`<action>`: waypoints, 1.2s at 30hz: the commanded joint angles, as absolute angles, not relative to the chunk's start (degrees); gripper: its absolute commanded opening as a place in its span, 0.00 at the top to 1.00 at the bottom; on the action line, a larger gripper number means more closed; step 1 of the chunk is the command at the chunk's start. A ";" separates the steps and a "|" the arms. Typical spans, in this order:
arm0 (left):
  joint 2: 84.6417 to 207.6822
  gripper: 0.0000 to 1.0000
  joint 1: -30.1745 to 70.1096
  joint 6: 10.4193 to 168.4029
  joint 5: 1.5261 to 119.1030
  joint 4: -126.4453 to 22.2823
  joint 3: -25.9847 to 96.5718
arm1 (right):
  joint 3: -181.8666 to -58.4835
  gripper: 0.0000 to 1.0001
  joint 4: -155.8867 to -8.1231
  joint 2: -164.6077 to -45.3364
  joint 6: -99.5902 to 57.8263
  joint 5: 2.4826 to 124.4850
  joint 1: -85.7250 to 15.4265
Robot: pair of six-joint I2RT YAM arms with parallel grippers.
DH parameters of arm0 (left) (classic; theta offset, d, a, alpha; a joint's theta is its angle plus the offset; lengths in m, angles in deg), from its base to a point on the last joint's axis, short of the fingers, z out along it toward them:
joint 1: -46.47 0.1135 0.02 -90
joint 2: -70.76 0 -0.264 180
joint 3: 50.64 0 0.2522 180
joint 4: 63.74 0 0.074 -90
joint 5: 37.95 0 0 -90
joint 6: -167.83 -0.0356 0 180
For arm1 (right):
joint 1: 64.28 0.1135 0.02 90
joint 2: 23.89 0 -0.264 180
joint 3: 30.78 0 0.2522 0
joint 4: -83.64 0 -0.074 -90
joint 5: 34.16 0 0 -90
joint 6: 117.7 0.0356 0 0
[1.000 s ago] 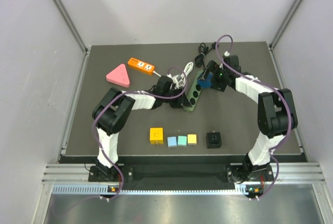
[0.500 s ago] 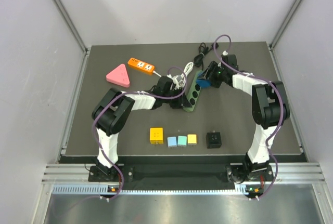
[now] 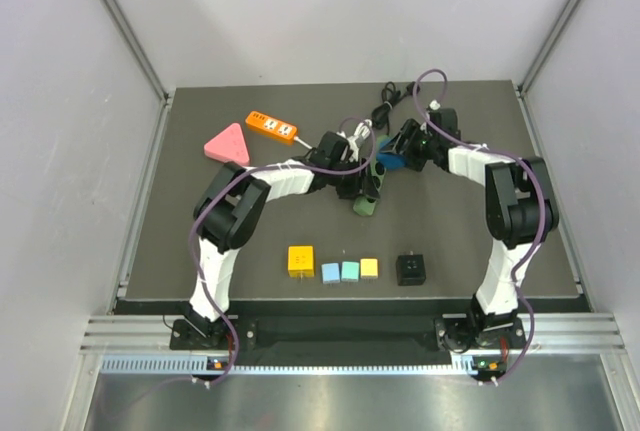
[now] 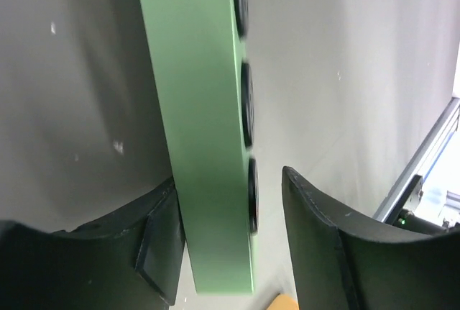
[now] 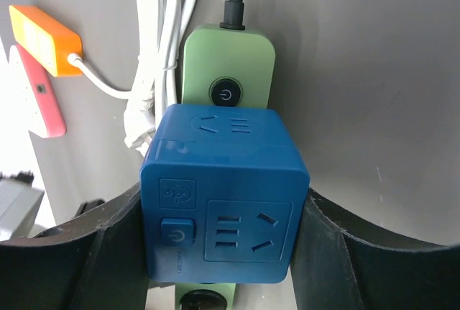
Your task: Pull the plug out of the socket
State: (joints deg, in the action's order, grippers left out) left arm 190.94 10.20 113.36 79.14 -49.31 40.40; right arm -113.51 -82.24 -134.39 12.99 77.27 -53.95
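Clamping 2 opposite faces of the blue cube-shaped plastic plug (image 5: pixel 224 195), the right gripper (image 5: pixel 224 242) holds it seated on the long green plastic socket strip (image 4: pixel 201 130). The left gripper (image 4: pixel 228 202) straddles that strip part open, 1 finger touching its side, the other apart, so a pull may drag the strip along instead of freeing the plug.

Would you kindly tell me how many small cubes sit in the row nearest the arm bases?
5, left to right: larger yellow cube, light blue cube, teal cube, yellow cube, then black cube set apart at the right end. None looks hidden.
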 commanded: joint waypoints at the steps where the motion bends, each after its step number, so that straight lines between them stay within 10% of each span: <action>1: 194.67 0.42 10.08 110.53 77.28 -44.89 46.33 | -111.08 1.00 -84.36 -131.91 11.94 78.34 -54.34; 11: 202.24 0.55 11.66 110.61 75.00 -42.16 55.66 | -107.21 1.00 -88.57 -130.77 13.88 80.54 -54.26; 16: 203.73 1.00 12.19 111.23 70.96 -39.18 57.69 | -107.20 1.00 -87.44 -129.89 12.83 81.16 -54.34; 27: 202.07 1.00 12.45 115.80 64.18 -37.06 54.01 | -105.81 1.00 -81.72 -116.62 0.26 53.57 -51.71; 36: 200.66 1.00 12.63 115.10 64.44 -38.99 50.40 | -103.61 1.00 -91.71 -124.17 16.84 84.37 -60.31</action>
